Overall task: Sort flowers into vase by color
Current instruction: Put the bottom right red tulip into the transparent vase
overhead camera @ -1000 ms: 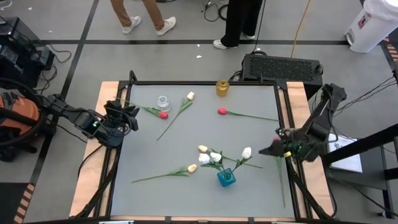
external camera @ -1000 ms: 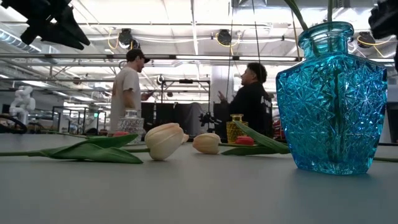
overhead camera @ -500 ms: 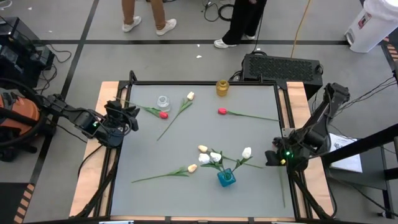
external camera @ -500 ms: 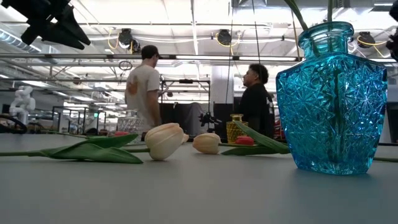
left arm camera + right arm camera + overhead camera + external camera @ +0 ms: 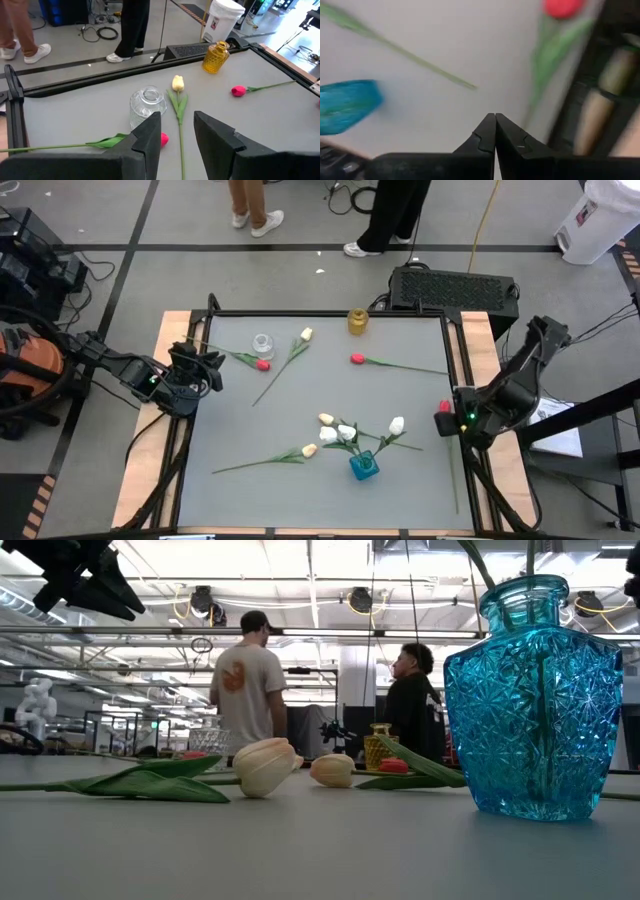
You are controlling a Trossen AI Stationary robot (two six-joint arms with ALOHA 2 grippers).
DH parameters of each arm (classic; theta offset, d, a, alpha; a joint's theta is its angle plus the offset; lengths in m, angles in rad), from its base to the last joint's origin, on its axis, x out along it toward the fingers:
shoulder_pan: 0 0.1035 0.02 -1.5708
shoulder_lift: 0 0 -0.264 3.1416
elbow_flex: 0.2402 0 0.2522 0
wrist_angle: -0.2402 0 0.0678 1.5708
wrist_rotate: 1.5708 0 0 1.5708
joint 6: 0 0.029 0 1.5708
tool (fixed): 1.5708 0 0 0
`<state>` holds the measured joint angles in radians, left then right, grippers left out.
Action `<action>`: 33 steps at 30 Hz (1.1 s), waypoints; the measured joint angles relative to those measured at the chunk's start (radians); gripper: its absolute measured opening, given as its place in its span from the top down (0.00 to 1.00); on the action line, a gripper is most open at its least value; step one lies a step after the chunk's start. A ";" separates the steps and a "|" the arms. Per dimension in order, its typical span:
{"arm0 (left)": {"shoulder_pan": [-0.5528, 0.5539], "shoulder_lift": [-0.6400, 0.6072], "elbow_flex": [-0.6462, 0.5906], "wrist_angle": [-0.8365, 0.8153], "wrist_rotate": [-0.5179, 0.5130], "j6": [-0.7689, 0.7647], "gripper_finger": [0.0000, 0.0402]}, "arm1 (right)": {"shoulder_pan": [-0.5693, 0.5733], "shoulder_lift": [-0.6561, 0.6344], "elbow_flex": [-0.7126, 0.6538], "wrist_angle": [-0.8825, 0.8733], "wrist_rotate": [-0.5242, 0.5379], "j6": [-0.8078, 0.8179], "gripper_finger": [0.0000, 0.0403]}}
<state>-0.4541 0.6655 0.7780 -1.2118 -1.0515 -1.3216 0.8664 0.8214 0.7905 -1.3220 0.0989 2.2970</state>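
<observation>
Grey bench (image 5: 300, 400) top, bordered by a dark frame, carries the flowers, and behind it two people are walking about the room. Over the last second the right arm has drawn back from the middle and turned toward the bench's right edge. We read this as the arm lining up on a new flower.

Its right pincer (image 5: 443, 423) is shut with nothing in it. It hangs just beside the head of a red tulip (image 5: 444, 408), whose stem runs along that edge. The blue vase (image 5: 363, 465), near the front, already holds white tulips (image 5: 347, 432). Two more red tulips (image 5: 356, 359) and some cream ones (image 5: 309, 450) lie loose. The left pincer (image 5: 200, 370) waits at the left edge, partly open and empty, near the clear vase (image 5: 262, 343). A yellow vase (image 5: 357, 320) stands at the back.
</observation>
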 joint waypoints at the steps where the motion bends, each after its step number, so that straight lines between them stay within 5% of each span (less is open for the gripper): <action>1: 0.000 0.000 0.000 0.000 0.000 0.000 0.69 | -0.007 0.016 0.007 -0.027 -0.023 -0.001 1.00; 17: 0.000 0.000 0.000 0.000 0.000 -0.005 0.69 | -0.029 0.197 0.010 -0.023 -0.045 -0.121 1.00; 33: 0.000 0.000 0.001 0.028 0.000 -0.001 0.69 | -0.029 0.337 0.010 -0.022 -0.056 -0.074 0.95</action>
<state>-0.4541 0.6655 0.7788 -1.1833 -1.0515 -1.3228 0.8371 1.1586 0.8009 -1.3437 0.0427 2.2233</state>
